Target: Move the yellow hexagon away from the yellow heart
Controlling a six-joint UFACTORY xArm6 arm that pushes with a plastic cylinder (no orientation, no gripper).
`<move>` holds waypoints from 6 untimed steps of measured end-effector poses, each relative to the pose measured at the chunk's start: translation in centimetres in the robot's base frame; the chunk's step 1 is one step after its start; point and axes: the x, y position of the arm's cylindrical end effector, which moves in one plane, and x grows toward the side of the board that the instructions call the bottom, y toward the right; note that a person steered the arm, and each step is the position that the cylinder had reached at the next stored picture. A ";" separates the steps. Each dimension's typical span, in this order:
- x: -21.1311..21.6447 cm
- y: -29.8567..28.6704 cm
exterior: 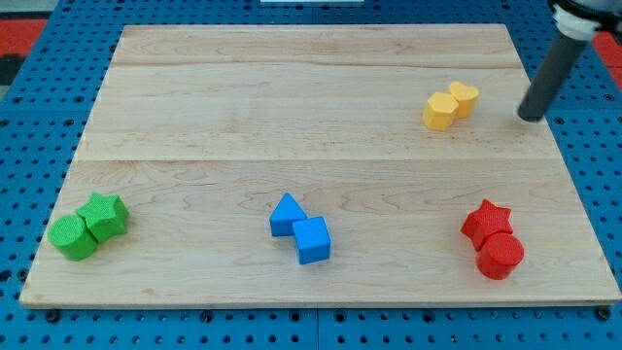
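Yellow hexagon point(439, 111) sits near the board's point(292, 87) top right corner, touching the yellow heart point(465, 97) on its upper right; the pair's line runs lower-left to upper-right. My tip point(530, 118), a bare rod with nothing to grip, stands right of them, apart, by the right edge. Open wood lies leftward.

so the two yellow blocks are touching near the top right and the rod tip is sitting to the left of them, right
Not quite. The yellow hexagon and yellow heart do touch near the view's top right, but my tip is to the right of them, not the left, standing clear of the heart on the wooden board. The camera view shows it.
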 end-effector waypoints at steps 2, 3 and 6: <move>-0.3 -9.8; 3.3 -13.3; 8.6 -20.1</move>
